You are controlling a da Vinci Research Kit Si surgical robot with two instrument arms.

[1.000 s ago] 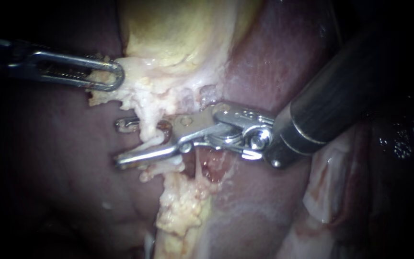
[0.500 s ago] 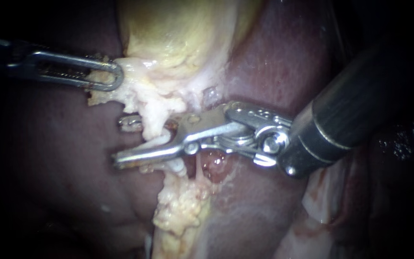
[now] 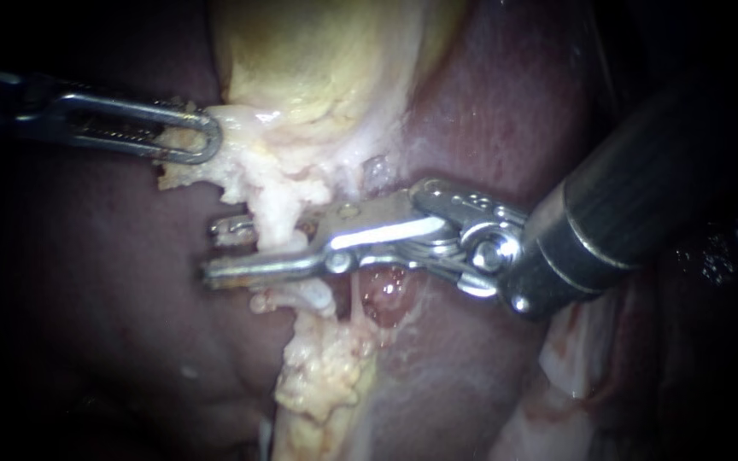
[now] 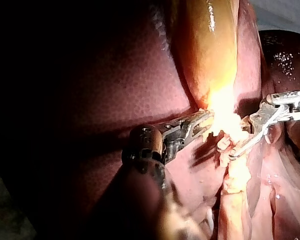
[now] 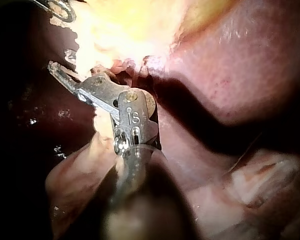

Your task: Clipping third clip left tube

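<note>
Right instrument [image 3: 219,249]: end effector is clamped nearly closed across the left tube [image 3: 275,226], which is pale, fat-coated and stretched below the gallbladder [image 3: 318,60]. Left instrument [image 3: 202,137]: end effector is clenched on fatty tissue [image 3: 241,166] at the gallbladder's edge.

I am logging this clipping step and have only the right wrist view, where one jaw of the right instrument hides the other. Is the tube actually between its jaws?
Observer: Yes. In the endoscope view the pale tube crosses between the jaws of the right instrument, and they touch it from both sides.
Reviewer: Do the tips reach past it?
Observer: Both tips show beyond the tube, over the liver.
Reviewer: And the left instrument?
Observer: The left instrument has its jaws shut on pale tissue at the edge of the gallbladder, apart from the right one.
</note>
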